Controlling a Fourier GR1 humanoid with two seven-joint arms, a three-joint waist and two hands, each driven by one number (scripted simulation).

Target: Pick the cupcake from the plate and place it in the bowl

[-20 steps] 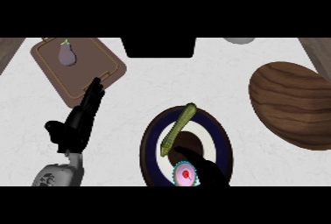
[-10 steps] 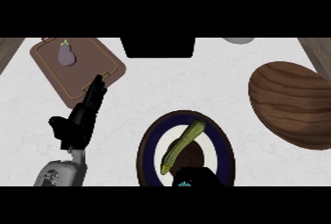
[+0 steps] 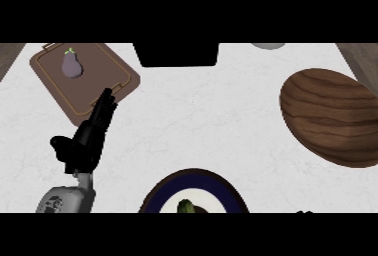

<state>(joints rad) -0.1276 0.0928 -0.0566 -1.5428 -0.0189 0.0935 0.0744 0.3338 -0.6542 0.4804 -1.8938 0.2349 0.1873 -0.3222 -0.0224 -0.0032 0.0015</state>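
The dark blue plate [image 3: 158, 189] shows only its far half at the view's lower edge, with the tip of a green vegetable [image 3: 186, 206] on it. No cupcake shows in this view. The wooden bowl [image 3: 332, 117] lies at the right, well away from the plate. My left hand [image 3: 81, 145] is over the counter at the left, open, fingers straight and pointing up the picture at the cutting board's near edge, holding nothing. Only the fingertips of my right hand show, at the lower edge right of the plate.
A brown cutting board [image 3: 107, 72] with a purple eggplant [image 3: 71, 66] lies at the back left. A black block [image 3: 177, 54] sits at the back centre, and a small grey object [image 3: 267, 45] at the back right.
The plate has slid down the picture: it has dropped to the lower edge and the cupcake on its near side has passed out of view. The left hand keeps its pose.
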